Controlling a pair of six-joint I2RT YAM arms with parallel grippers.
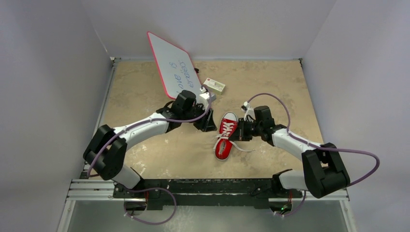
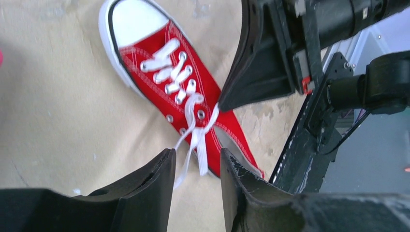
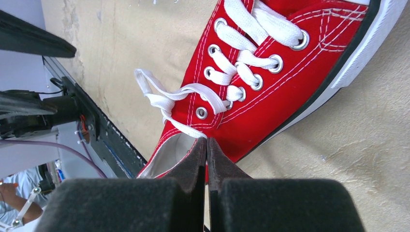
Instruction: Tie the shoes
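Red sneaker [image 1: 226,137] at centre of table [image 1: 270,92], toe away, between both arms. Right gripper [image 3: 207,141] pinched closed on lace strand [image 3: 183,129] at tongue. Left gripper [image 2: 198,162] partly open, loose lace ends [image 2: 198,145] between jaws. Risk: thin strand slips from pinch, or hard pull drags light shoe sideways.

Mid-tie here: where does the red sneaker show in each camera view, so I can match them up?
Top external: red sneaker at picture centre, toe pointing up-frame.
Left wrist: upper centre, lying diagonally, toe cap at top left.
Right wrist: upper right, heel opening towards bottom centre.
Shared landmark: the right gripper, shut on a white lace at the sneaker's collar.
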